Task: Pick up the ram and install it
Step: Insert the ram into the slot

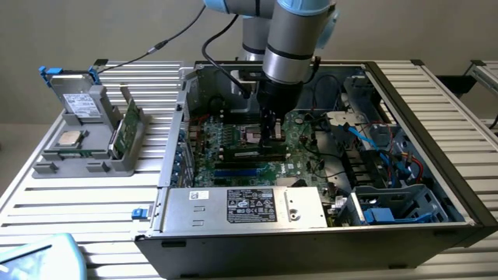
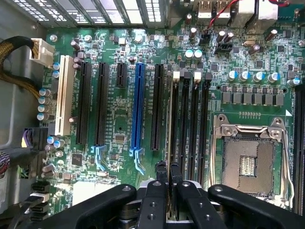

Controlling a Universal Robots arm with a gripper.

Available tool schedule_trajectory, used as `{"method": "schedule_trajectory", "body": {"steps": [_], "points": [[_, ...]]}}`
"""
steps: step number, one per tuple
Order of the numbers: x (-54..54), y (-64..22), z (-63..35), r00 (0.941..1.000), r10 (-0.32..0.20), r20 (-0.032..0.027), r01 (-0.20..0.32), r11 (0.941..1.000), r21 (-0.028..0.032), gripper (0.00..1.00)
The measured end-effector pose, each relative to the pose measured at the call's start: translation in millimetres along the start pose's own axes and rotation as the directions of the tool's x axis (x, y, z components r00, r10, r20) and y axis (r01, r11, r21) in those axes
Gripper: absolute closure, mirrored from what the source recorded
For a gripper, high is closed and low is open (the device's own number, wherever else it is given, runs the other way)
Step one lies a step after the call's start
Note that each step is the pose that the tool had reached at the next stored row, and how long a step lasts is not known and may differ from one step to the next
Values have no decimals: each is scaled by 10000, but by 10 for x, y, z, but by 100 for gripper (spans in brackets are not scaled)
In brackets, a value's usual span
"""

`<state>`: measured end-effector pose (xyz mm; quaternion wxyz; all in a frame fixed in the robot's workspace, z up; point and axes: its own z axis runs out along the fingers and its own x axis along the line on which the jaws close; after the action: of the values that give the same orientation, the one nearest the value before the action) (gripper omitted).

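Note:
Edge-on in the wrist view, the ram (image 2: 170, 119) is a thin pale-green strip running along the first of the black memory slots (image 2: 190, 124). My gripper (image 2: 168, 172) is shut on it, one finger pressed against each face. In the exterior view the gripper (image 1: 272, 140) reaches down inside the open computer case, over the motherboard (image 1: 233, 137). There the ram (image 1: 247, 153) is a long dark strip lying at the memory slots, just beside the empty processor socket (image 1: 253, 131). Whether the stick sits fully in its slot I cannot tell.
A grey parts holder (image 1: 86, 149) stands at the exterior view's left, carrying a wider green card (image 1: 125, 125), a silver processor chip (image 1: 70, 138) and a drive (image 1: 78, 102). The power supply (image 1: 249, 207), blue cables (image 1: 374, 140) and case walls crowd the motherboard.

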<state>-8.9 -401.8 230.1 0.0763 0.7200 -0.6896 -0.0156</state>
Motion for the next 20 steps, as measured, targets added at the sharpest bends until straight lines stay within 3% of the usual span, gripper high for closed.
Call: {"method": "schedule_trajectory", "body": {"steps": [4,5,6,13,20], "points": [[19,-15,-25,10000,-35,84,37,9995,-308,86],[24,-21,-30,9999,-43,108,47,9993,-368,86],[28,-30,-31,9999,-46,123,51,9992,-389,86],[32,-120,-29,9999,-48,133,53,9992,-390,86],[31,-127,-25,9999,-41,139,46,9992,-391,86]]}}
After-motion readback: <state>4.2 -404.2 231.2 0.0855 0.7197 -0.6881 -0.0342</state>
